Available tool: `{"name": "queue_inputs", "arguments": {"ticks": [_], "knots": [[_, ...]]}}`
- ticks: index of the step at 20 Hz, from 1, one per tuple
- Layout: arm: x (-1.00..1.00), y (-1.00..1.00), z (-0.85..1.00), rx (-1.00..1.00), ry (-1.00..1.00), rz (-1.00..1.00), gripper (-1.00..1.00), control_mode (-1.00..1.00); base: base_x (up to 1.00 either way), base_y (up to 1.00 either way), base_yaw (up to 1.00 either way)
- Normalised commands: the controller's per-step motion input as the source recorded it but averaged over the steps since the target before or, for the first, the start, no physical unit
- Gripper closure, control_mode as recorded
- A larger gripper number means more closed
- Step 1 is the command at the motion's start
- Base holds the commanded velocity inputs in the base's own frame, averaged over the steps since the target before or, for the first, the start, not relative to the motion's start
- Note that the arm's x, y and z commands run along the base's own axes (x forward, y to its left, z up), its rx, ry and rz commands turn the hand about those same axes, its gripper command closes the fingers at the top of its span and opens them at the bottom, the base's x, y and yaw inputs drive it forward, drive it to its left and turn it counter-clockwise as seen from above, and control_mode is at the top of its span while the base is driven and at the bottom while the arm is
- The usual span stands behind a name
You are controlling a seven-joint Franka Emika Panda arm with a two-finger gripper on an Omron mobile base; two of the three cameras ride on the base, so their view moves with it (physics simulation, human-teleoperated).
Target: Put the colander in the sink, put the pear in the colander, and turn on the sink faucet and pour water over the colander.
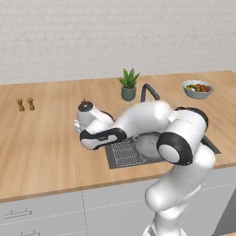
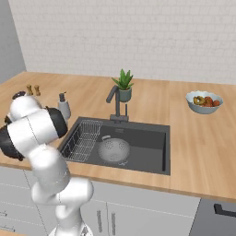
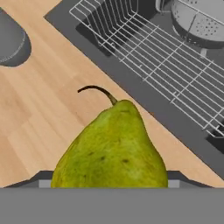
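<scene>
The yellow-green pear (image 3: 111, 148) with its curved dark stem stands large at the bottom of the hand view, over the wooden counter just left of the sink (image 2: 159, 143). My gripper (image 3: 107, 180) is shut on it, a dark tip at each flank. The silver colander (image 2: 114, 150) (image 1: 150, 145) (image 3: 199, 19) sits upright in the basin, to the right of the wire rack (image 2: 83, 138) (image 3: 144, 52). Behind the basin stands the dark faucet (image 2: 116, 99) (image 1: 148, 90), and no water shows.
A grey soap dispenser (image 2: 63, 107) (image 3: 11, 41) stands on the counter near my hand. A potted plant (image 2: 123, 85) is behind the faucet. A blue-grey fruit bowl (image 2: 204, 102) sits far right, and two small shakers (image 1: 25, 104) far left.
</scene>
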Motion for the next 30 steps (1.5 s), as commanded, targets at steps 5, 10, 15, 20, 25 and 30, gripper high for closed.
{"name": "queue_inputs", "arguments": {"ticks": [5, 10, 15, 20, 25, 30], "knots": [[-0.57, -1.00, 0.90, 0.00, -0.14, 0.03, 1.00, -1.00, 0.00, 0.00, 0.00], [-0.54, -1.00, 0.96, 0.04, -0.02, 0.05, 1.00, -1.00, 0.00, 0.00, 0.00], [-0.62, -1.00, 0.83, 0.04, 0.00, 0.10, 1.00, -1.00, 0.00, 0.00, 0.00], [-0.72, -1.00, 0.41, 0.00, 0.00, 0.18, 1.00, -1.00, 0.00, 0.00, 0.00], [-0.59, -1.00, 0.06, 0.00, 0.00, 0.24, 1.00, -1.00, 0.00, 0.00, 0.00], [-0.34, -1.00, 0.00, 0.00, 0.00, 0.30, 1.00, -1.00, 0.00, 0.00, 0.00]]}}
